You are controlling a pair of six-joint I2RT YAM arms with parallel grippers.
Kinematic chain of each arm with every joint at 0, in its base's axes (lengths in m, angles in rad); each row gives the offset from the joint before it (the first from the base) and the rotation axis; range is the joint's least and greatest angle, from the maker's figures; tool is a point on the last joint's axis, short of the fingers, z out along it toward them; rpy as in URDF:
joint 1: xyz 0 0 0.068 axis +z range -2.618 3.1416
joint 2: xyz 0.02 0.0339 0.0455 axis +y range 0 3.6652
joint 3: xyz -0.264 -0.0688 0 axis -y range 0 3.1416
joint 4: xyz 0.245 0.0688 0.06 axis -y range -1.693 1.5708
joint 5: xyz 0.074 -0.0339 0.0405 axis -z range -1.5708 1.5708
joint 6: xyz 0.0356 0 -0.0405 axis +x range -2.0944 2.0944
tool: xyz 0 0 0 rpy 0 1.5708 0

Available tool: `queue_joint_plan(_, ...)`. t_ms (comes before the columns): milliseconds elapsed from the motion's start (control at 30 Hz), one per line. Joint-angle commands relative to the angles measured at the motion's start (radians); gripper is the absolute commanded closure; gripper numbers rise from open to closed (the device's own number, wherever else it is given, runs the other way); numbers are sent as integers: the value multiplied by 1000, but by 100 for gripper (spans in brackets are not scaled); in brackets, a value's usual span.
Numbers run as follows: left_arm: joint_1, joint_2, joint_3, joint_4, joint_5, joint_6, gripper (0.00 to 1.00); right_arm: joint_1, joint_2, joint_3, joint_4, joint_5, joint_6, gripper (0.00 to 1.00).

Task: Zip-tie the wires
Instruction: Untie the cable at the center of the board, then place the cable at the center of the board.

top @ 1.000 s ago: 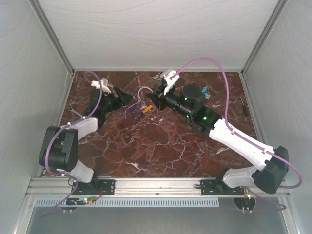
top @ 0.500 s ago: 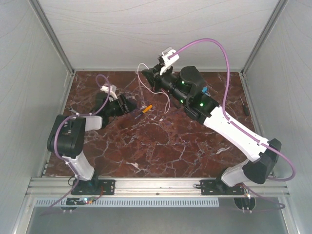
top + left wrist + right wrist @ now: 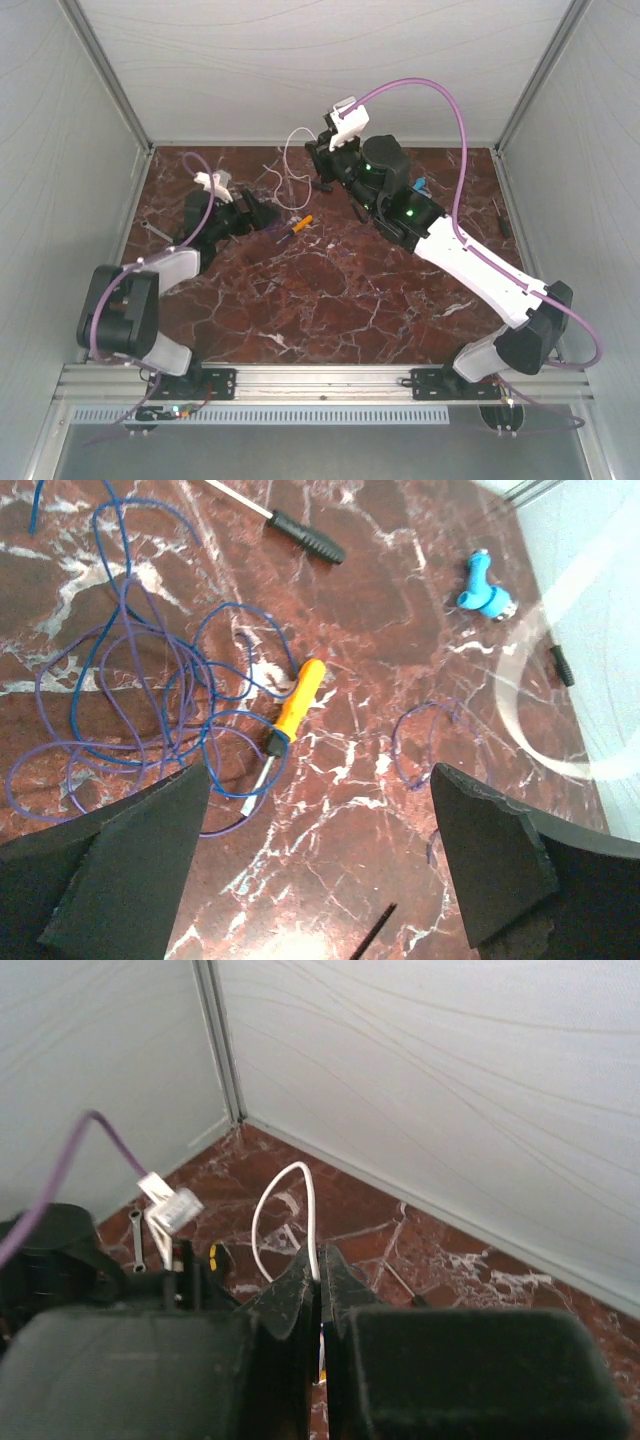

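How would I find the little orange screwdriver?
Look at the dark red marble table, toward its far middle. At the edge of the tangle of thin blue-purple wires lies the small orange-handled screwdriver. The other screwdriver nearby has a black handle instead.

We see an orange-handled screwdriver (image 3: 297, 695), a black-handled screwdriver (image 3: 300, 535) and a blue plastic piece (image 3: 480, 585) apart on the red-marbled worktop (image 3: 330, 300)

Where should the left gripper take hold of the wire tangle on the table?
Probably grip the wires where the loops overlap and bunch, beside the orange screwdriver, coming straight down from above. They lie flat, so the open left gripper should straddle the bundle across the strands, clear of the screwdriver's tip.
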Motion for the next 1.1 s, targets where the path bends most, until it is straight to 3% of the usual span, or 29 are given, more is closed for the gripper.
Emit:
queue_joint_plan(0, -9, -130, -55, 26, -42, -14, 8, -15, -13, -20, -11, 25, 10, 100)
queue_joint_plan(267, -32, -256, -130, 97, -2, -134, 6, -39, -15, -35, -11, -2, 18, 100)
queue_joint_plan(467, -83, -193, -87, 168, 73, -272, 0, -45, -51, -67, -11, -5, 21, 100)
queue_joint_plan(867, -249, 67, 110, 205, -8, -451, 1, -47, -60, -57, 15, -47, 77, 100)
queue_joint_plan(933, -258, 100, 132, 216, -35, -464, 5, -48, -56, -42, 14, -56, 85, 100)
queue_joint_plan(967, -259, 116, 137, 230, -47, -474, 13, -48, -57, -39, 13, -57, 89, 100)
queue_joint_plan(1000, -259, 129, 145, 243, -63, -484, 23, -48, -58, -38, 12, -59, 91, 100)
queue_joint_plan(1067, -258, 157, 165, 277, -95, -491, 58, -48, -65, -44, 14, -60, 98, 100)
